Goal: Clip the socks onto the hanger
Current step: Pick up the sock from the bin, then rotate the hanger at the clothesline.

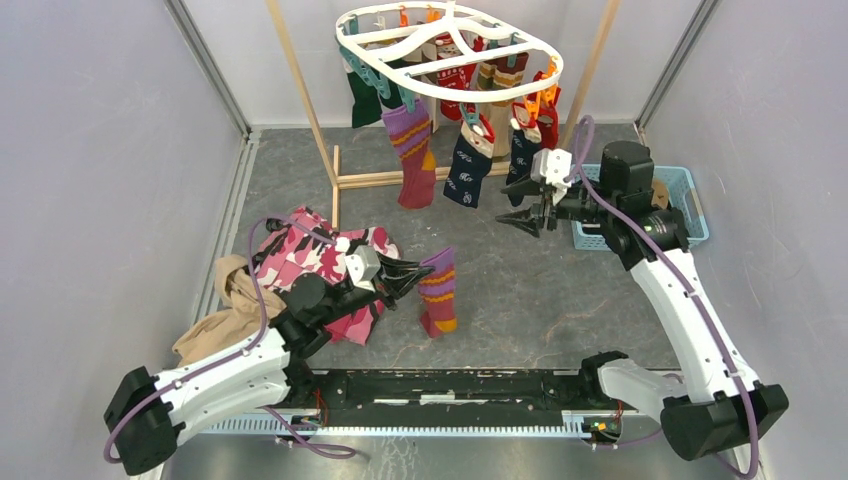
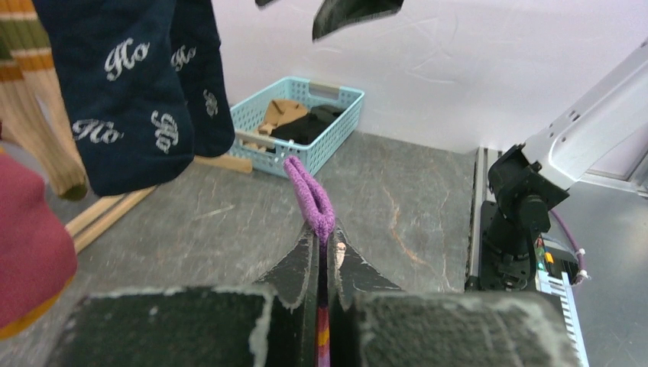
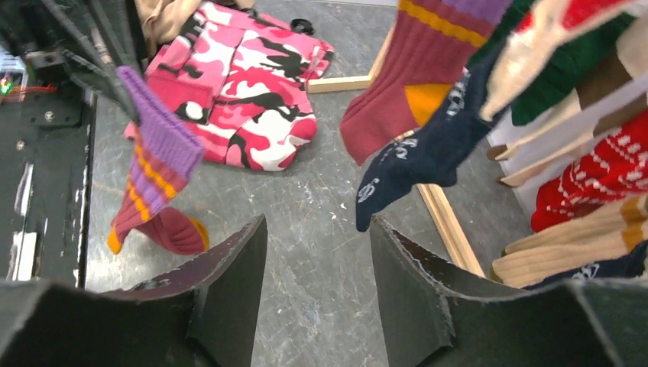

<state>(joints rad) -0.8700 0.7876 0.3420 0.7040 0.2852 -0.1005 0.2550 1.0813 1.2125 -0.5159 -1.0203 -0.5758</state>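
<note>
While left tool (image 1: pixel 408 277) clamps shut on the cuff of the striped sock (image 1: pixel 438 292), keeping that edge uppermost for clipping, right tool (image 1: pixel 527 206) hangs half open, empty, beside the hanger (image 1: pixel 450 52).

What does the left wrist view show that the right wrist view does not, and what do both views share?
Only the left wrist view shows the blue basket and a close look at the left end effector, shut on the purple cuff of the striped sock. Only the right wrist view shows the pink camouflage cloth, the red patterned socks and a close look at the right end effector, open with nothing between its fingers. Both show the striped sock held by its cuff, the hanging navy socks with white lettering and the wooden rack base.
</note>
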